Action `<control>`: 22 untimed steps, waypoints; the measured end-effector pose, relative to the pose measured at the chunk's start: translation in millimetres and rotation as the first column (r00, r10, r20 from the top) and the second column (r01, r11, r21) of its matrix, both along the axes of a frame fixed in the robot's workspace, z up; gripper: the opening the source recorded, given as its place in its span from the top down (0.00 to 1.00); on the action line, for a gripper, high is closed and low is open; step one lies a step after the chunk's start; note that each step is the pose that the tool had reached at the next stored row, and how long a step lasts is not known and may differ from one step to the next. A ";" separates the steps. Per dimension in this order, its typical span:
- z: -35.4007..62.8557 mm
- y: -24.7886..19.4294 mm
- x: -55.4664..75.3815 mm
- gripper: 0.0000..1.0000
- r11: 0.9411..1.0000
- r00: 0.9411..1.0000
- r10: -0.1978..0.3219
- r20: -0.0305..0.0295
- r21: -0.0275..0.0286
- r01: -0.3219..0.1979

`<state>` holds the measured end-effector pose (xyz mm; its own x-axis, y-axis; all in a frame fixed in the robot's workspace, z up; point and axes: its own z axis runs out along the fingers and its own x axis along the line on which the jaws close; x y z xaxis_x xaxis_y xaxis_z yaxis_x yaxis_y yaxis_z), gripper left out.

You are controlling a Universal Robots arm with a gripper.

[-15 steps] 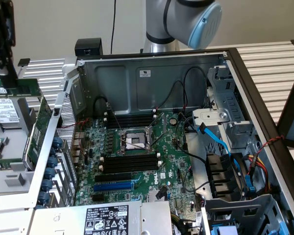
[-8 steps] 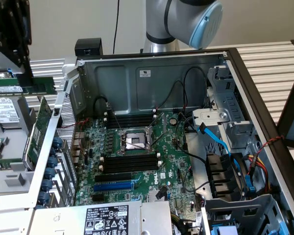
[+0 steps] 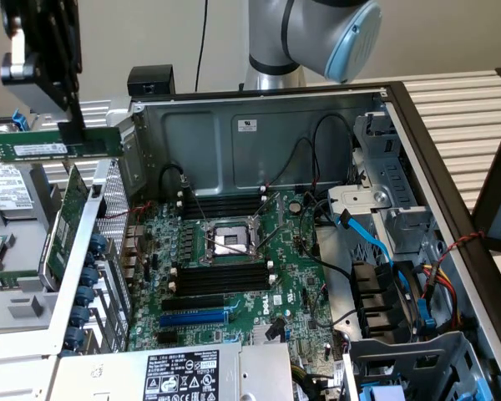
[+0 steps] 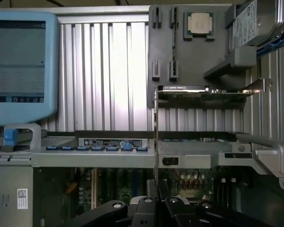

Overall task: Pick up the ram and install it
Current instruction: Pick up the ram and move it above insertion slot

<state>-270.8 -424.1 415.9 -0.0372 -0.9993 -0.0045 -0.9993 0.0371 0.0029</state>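
Gripper (image 3: 73,125) sits high at the exterior view's left, outside the open computer case (image 3: 259,134), fingers clamped on the ram (image 3: 54,146). The stick hangs level under the fingertips, long edge horizontal and white sticker facing the camera, gripped from its top edge right of centre. It's well apart from the motherboard (image 3: 234,251), over the parts tray beside the case, above the hard drive (image 3: 8,188) and the broader green expansion card (image 3: 63,217). In the wrist view the ram (image 4: 156,142) shows edge-on as a thin line running out from between the gripper (image 4: 156,198) fingers. Beyond it are the case edge, a grey holder with a CPU (image 4: 199,22) and the blue-framed teach pendant (image 4: 21,61). On the board, black memory slots (image 3: 225,280) lie on both sides of the CPU socket (image 3: 225,242). No stick shows in the near bank. Blue cable (image 3: 376,242) runs along the drive-bay side at the exterior view's right.
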 end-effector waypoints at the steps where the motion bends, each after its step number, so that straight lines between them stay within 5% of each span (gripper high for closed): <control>1: 0.0 0.0 4.1 0.88 1.000 1.000 0.000 0.000 0.001 0.000; 22: 0.0 0.0 90.7 0.88 1.000 1.000 0.014 0.002 0.008 -0.014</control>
